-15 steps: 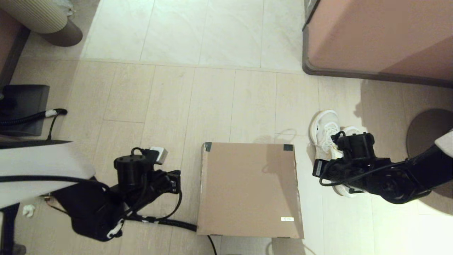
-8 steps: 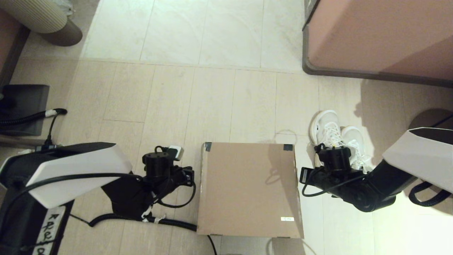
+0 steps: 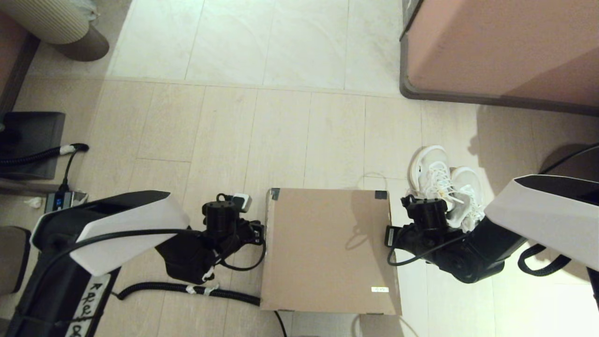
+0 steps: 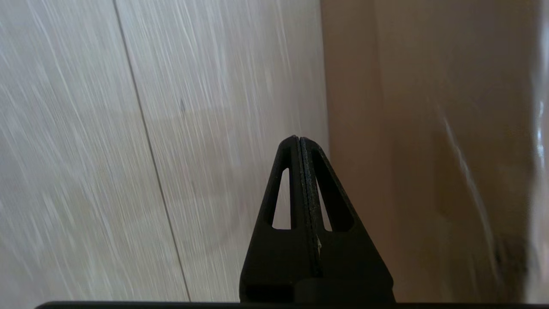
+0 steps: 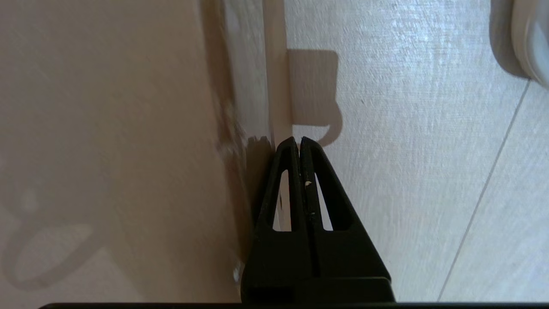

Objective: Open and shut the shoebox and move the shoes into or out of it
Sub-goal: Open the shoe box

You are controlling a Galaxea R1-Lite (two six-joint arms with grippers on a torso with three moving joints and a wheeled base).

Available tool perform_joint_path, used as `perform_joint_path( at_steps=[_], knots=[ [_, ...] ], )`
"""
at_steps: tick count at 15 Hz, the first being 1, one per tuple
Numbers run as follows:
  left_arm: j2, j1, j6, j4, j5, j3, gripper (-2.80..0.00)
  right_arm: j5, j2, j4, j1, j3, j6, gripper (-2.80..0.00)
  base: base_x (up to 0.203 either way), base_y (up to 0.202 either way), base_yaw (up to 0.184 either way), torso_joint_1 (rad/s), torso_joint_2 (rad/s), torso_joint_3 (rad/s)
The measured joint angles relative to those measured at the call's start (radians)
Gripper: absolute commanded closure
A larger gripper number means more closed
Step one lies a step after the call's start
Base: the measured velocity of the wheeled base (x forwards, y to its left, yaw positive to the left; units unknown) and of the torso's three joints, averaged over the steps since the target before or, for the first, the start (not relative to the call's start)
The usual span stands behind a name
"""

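Observation:
The brown cardboard shoebox point(image 3: 327, 248) sits closed on the floor, with black tape on its two far lid corners and a small white sticker near the front. The white lace-up shoes point(image 3: 444, 182) stand side by side on the floor just right of the box's far corner. My left gripper point(image 3: 258, 232) is low beside the box's left wall and shut point(image 4: 299, 138), holding nothing; the cardboard wall point(image 4: 429, 150) is close by. My right gripper point(image 3: 389, 235) is against the box's right wall, shut and empty point(image 5: 299, 138), next to the cardboard point(image 5: 107, 150).
A large pinkish-brown furniture block point(image 3: 500, 51) fills the far right. A black corrugated cable point(image 3: 187, 288) lies on the floor left of the box. A ribbed round seat point(image 3: 51, 23) and a dark block point(image 3: 32, 140) stand at the left.
Both arms have swung inward toward the shoebox: the left gripper moved right to its left wall, the right gripper moved left off the shoes to its right wall. Both stayed shut.

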Motion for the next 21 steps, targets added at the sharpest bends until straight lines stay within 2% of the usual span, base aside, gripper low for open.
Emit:
perform_joint_path(
  at_steps=[8, 13, 16, 21],
  knots=[
    [0.051, 0.002, -0.013, 0.164, -0.003, -0.303, 0.0, -0.015, 0.036, 0.012, 0.003, -0.138, -0.001, 0.0, 0.0, 0.0, 0.0, 0.0, 0.0, 0.0],
    [0.039, 0.022, -0.064, 0.236, 0.001, -0.459, 0.0, -0.041, 0.03, -0.001, -0.012, -0.215, -0.001, 0.0, 0.0, 0.0, 0.0, 0.0, 0.0, 0.0],
    [-0.026, 0.042, -0.067, 0.239, 0.002, -0.418, 0.0, -0.042, -0.031, 0.007, -0.044, -0.197, -0.003, 0.0, 0.0, 0.0, 0.0, 0.0, 0.0, 0.0],
    [-0.138, 0.083, -0.118, 0.201, -0.004, -0.143, 0.0, -0.013, -0.148, -0.031, -0.098, 0.033, 0.01, 0.0, 0.0, 0.0, 0.0, 0.0, 0.0, 0.0]
  ],
)
